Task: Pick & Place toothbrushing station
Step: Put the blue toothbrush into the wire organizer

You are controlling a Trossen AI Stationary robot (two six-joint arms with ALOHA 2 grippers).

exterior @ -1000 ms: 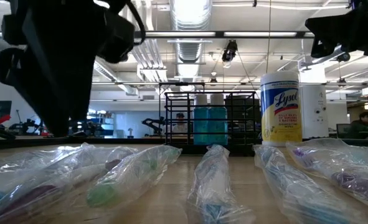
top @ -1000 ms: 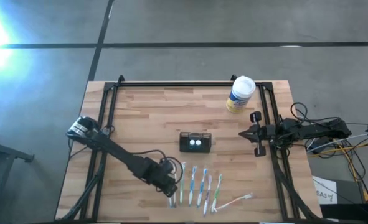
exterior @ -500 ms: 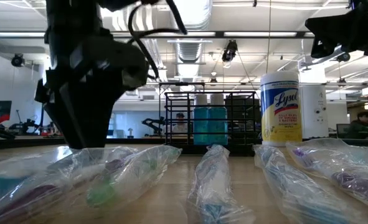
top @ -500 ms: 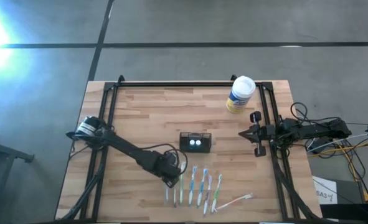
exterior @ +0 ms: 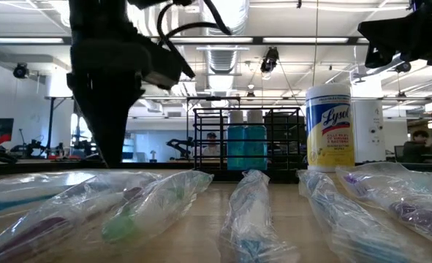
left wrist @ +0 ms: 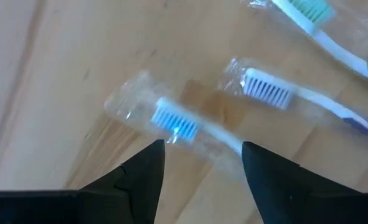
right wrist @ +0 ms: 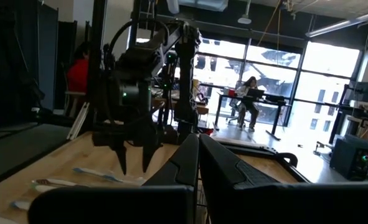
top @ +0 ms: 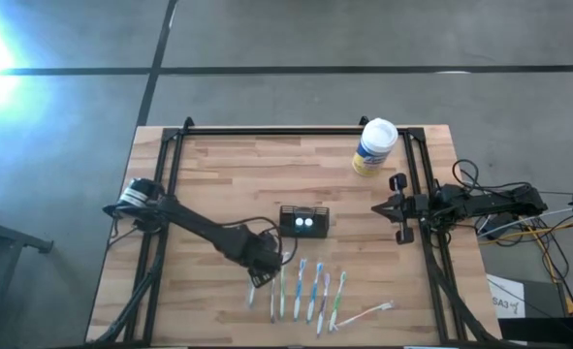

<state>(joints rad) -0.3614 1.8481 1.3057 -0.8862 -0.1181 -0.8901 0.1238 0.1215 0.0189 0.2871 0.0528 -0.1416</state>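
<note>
I had the left gripper [top: 255,281] low over the butcher-block table [top: 228,174], its fingers [left wrist: 143,171] spread on either side of a plastic-wrapped toothbrush [left wrist: 174,123] at the left end of the row, not clenched on it. The right gripper [top: 381,208] sat pinched closed and empty at the table's right edge, near the Lysol wipes canister [top: 373,146]. The toothbrushing station [top: 304,221] stood mid-table just beyond the brushes, with a bright, windowed workshop and a seated person [right wrist: 249,99] behind.
</note>
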